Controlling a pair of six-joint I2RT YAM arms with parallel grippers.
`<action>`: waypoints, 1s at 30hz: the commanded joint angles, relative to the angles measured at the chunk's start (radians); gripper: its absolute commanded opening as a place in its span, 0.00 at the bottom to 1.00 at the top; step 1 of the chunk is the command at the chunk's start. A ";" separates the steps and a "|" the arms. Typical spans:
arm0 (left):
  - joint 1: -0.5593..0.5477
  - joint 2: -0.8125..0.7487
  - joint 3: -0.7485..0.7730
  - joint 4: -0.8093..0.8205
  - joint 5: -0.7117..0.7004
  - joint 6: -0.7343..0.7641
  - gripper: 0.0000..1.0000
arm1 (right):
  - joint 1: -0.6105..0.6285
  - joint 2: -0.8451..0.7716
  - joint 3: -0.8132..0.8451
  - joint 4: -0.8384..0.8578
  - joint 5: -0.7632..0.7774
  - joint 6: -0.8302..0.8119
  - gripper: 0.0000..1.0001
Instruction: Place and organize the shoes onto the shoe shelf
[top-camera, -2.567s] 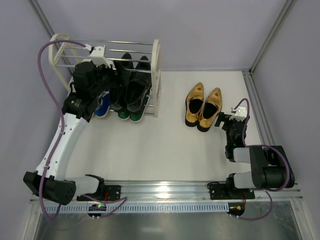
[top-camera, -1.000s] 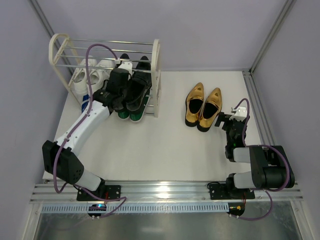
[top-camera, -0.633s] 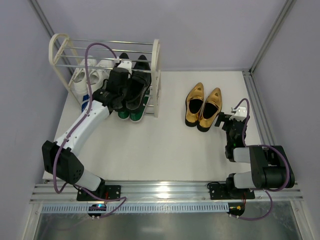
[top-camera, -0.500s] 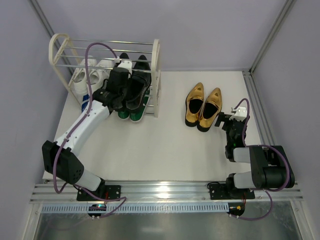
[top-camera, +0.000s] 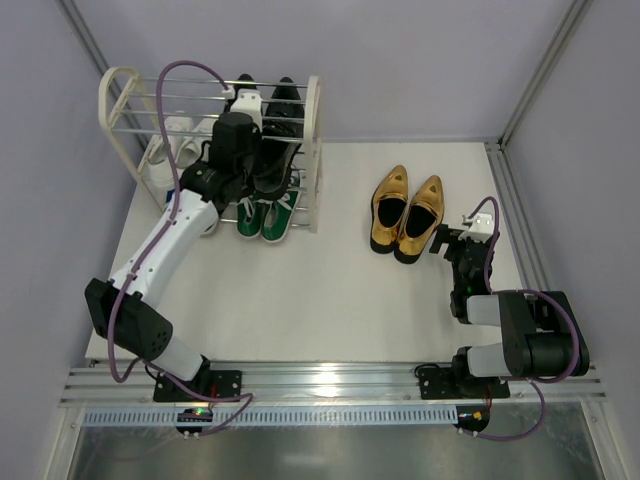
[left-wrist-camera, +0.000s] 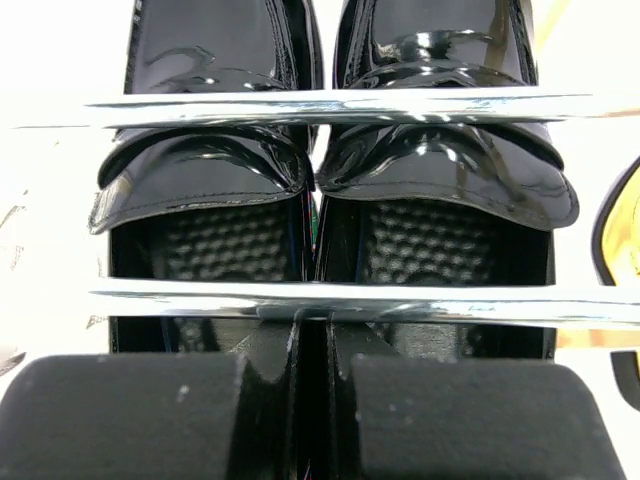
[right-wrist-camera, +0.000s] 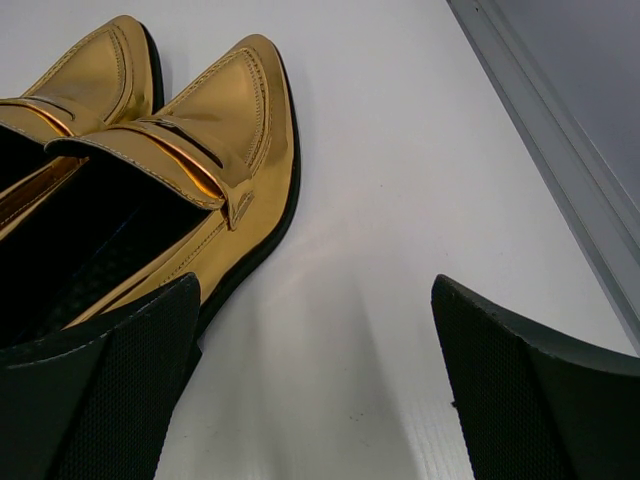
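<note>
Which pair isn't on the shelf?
The gold pair, on the table right of the shoe shelf, by the right gripper; black pair, green pair and white pair are in it.

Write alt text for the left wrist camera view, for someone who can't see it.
A pair of glossy black loafers sits heel-first toward the camera behind two horizontal chrome rods. The left gripper at the bottom edge is pinched nearly shut on their adjoining heel walls.

Left arm (top-camera: 150, 262) has white links, black joints, a looping purple cable (top-camera: 162, 90) and black jaws
</note>
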 joint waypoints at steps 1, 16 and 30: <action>0.002 -0.046 0.092 0.273 -0.056 0.034 0.00 | 0.001 -0.007 0.006 0.076 -0.002 -0.006 0.97; 0.002 0.121 0.118 0.424 -0.083 0.082 0.00 | 0.001 -0.009 0.005 0.076 0.000 -0.006 0.97; 0.002 0.144 0.084 0.480 -0.251 -0.044 0.00 | 0.001 -0.007 0.006 0.076 -0.002 -0.006 0.97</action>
